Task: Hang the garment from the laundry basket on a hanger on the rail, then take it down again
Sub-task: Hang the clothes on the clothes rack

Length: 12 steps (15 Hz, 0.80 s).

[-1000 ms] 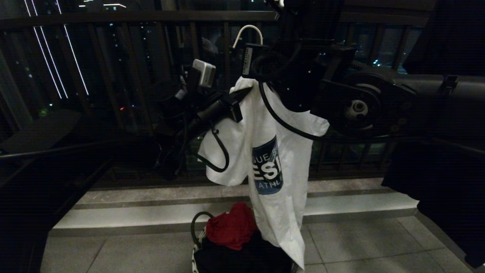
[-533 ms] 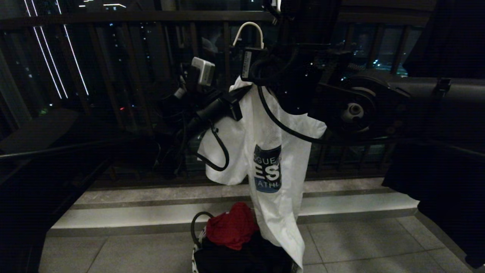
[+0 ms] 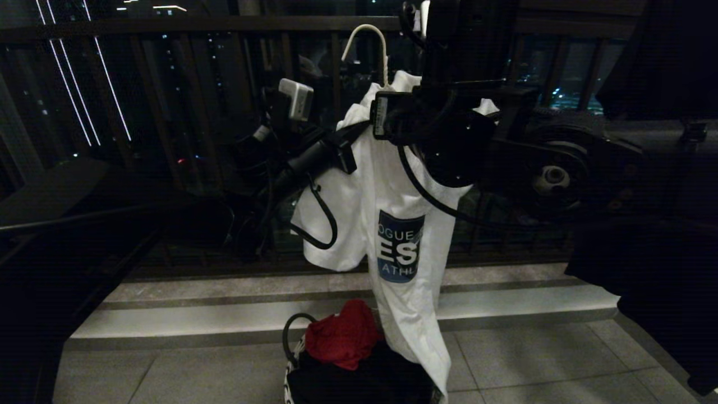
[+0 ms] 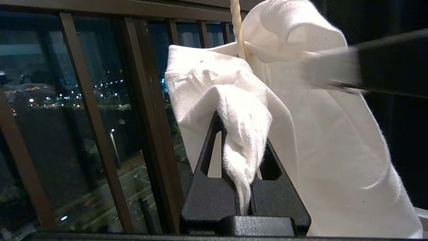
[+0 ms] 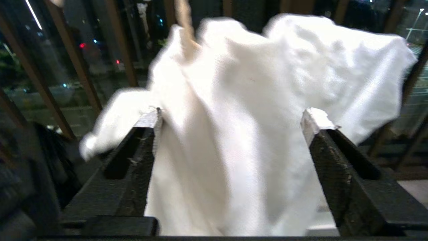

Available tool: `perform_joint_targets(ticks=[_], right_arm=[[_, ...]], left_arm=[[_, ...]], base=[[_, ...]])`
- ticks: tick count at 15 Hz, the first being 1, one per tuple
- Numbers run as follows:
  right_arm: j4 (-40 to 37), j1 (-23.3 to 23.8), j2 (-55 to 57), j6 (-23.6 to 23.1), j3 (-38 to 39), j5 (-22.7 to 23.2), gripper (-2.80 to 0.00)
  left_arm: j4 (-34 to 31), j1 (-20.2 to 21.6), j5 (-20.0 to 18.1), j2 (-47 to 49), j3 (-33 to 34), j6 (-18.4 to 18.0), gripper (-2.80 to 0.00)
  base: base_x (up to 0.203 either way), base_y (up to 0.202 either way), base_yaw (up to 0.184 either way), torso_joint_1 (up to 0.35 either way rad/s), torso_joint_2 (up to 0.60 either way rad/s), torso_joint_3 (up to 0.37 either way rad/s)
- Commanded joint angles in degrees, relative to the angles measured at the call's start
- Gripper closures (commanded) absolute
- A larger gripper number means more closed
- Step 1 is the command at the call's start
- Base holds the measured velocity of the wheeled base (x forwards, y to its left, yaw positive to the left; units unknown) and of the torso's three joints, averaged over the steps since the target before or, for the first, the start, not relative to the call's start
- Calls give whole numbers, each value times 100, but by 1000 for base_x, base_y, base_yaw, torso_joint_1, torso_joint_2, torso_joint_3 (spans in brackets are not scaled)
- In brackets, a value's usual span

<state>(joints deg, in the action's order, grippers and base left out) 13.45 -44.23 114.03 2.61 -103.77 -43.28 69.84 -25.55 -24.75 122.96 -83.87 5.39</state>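
In the middle of the head view, my left gripper [image 4: 245, 147] pinches the white garment [image 3: 404, 224]. Its blue patch reads "ATHL". My right gripper [image 5: 230, 124] is spread wide at the shirt's top, gripping nothing.

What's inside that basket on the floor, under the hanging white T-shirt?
In the laundry basket, a red cloth lies on top of a black garment. Anything beneath them is covered, and the T-shirt's hem hides the right edge.

White garment [image 3: 404, 185], blue chest graphic with white letters; cream hanger [image 3: 367, 42]; red cloth [image 3: 342, 334] at 6 o'clock; grey floor tiles [image 3: 533, 359].
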Motion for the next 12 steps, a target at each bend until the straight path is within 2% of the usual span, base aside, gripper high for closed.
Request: perform_joint_targets(ticks=[1, 4, 8, 9, 12], right_arm=[[2, -1, -399, 3, 401, -26, -280], [-128, -8, -827, 8, 890, -33, -280], [-501, -77, -1746, 6, 1530, -32, -280], [-661, -80, -1920, 4, 1613, -32, 0], [-852, -50, -2103, 3, 1667, -32, 0]], left_arm=[[47, 15, -13, -53, 2, 32, 0], [74, 35, -13, -82, 2, 123, 0], [113, 67, -47, -185, 28, 674, 0], [118, 68, -61, -188, 50, 734, 0], [118, 59, -138, -227, 126, 1164, 0]], base=[[0, 0, 0, 0, 0, 0], [0, 0, 0, 0, 0, 0], [0, 0, 0, 0, 0, 0], [0, 0, 0, 0, 0, 0], [0, 0, 0, 0, 0, 0]])
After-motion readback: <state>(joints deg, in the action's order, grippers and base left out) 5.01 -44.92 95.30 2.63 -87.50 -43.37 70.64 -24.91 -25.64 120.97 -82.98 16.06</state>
